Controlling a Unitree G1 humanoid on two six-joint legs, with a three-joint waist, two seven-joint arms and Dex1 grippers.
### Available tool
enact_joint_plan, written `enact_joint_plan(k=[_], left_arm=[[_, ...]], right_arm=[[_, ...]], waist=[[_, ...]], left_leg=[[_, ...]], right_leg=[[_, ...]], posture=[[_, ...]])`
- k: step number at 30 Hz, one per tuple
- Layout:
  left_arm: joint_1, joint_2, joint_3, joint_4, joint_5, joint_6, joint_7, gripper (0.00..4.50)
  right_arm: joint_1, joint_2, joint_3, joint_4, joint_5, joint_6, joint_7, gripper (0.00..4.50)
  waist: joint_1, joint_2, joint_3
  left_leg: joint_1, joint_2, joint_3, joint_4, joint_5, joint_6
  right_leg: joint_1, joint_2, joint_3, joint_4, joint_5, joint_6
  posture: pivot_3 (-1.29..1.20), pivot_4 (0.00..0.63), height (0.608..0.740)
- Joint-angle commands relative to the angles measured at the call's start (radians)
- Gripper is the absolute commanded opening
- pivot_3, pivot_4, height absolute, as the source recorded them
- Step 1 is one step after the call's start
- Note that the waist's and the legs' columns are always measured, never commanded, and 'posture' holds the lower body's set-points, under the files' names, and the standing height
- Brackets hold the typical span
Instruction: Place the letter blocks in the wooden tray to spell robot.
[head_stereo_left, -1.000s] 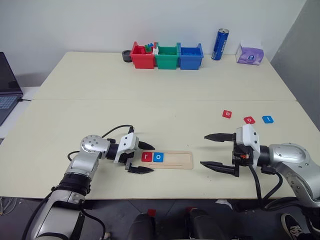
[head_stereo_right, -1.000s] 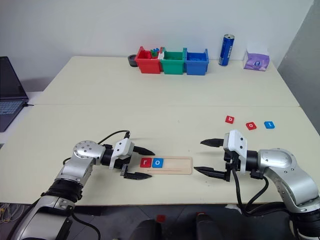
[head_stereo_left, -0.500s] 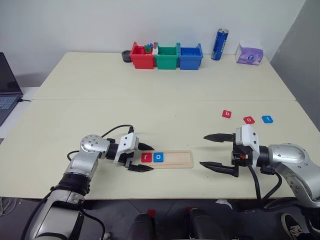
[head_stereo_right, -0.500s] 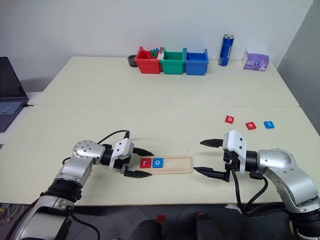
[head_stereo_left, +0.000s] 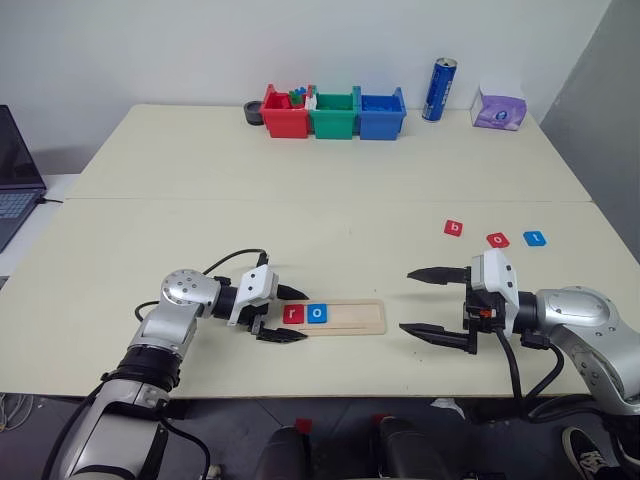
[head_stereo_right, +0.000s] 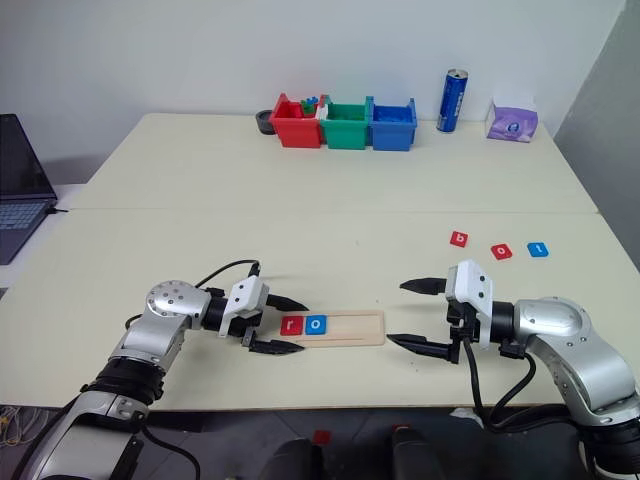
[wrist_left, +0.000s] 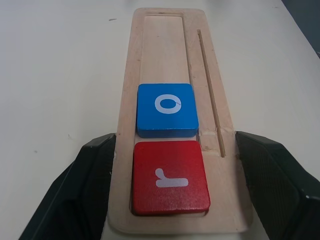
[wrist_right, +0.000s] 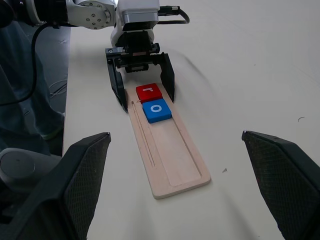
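The wooden tray lies near the table's front edge, with a red "r" block and a blue "o" block side by side at its left end. My left gripper straddles that end, its fingers pressed against the tray's two long sides. To the right of the tray my right gripper hovers wide open and empty, pointing at the tray. Three loose letter blocks lie at the far right: red "b", red "o" and blue "t".
Red, green and blue bins stand in a row at the back, beside a blue can and a purple tissue pack. A laptop sits off the table's left edge.
My left gripper's fingers have drawn closer together onto the sides of the tray. The right arm and the blocks have not moved.
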Motion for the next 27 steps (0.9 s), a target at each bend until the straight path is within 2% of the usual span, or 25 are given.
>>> enact_joint_plan(k=[1, 3, 6, 7, 17, 27], left_arm=[[-0.01, 0.003, -0.013, 0.011, 0.028, -0.004, 0.034, 3.38], [-0.009, 0.002, -0.014, 0.009, 0.026, -0.006, 0.032, 3.38], [-0.013, -0.001, -0.013, 0.007, 0.019, 0.0, 0.025, 4.43], [-0.014, -0.001, -0.013, 0.005, 0.016, 0.002, 0.021, 4.47], [-0.021, 0.01, -0.007, -0.023, -0.01, 0.023, -0.016, 4.47], [-0.068, 0.121, 0.042, -0.259, -0.121, 0.306, -0.069, 4.47]], right_arm=[[-0.009, 0.0, -0.015, -0.029, 0.007, -0.002, -0.005, 4.5], [-0.009, 0.001, -0.015, -0.031, 0.007, -0.001, -0.005, 4.5], [-0.011, 0.001, -0.013, -0.032, 0.008, 0.001, -0.006, 4.5], [-0.011, 0.002, -0.013, -0.033, 0.009, 0.002, -0.007, 4.5], [-0.002, 0.003, -0.015, -0.044, 0.011, 0.006, -0.015, 4.5], [-0.003, 0.007, -0.03, -0.052, 0.04, 0.039, -0.032, 4.5]], waist=[[0.0, 0.0, 0.0], [0.0, 0.0, 0.0], [0.0, 0.0, 0.0], [0.0, 0.0, 0.0], [0.0, 0.0, 0.0], [-0.001, 0.0, 0.0]], left_leg=[[0.0, 0.0, 0.0, 0.0, 0.0, 0.0], [0.0, 0.0, 0.0, 0.0, 0.0, 0.0], [0.001, 0.0, 0.0, 0.0, 0.0, 0.0], [0.001, 0.0, 0.0, 0.0, 0.0, 0.0], [0.001, 0.0, 0.0, 0.0, 0.0, 0.0], [0.0, 0.0, 0.0, 0.0, 0.0, 0.0]], right_leg=[[0.0, 0.0, 0.0, 0.0, 0.0, 0.0], [0.0, 0.0, 0.0, 0.001, 0.0, 0.0], [0.0, 0.0, 0.0, 0.001, 0.0, 0.0], [0.0, 0.0, 0.0, 0.001, 0.0, 0.0], [0.0, 0.0, 0.0, 0.001, 0.0, 0.0], [0.0, 0.0, 0.0, 0.0, 0.0, 0.0]], posture=[[0.0, 0.15, 0.74], [0.0, 0.15, 0.74], [0.0, 0.15, 0.74], [0.0, 0.15, 0.74], [0.0, 0.15, 0.74], [0.0, 0.15, 0.74]])
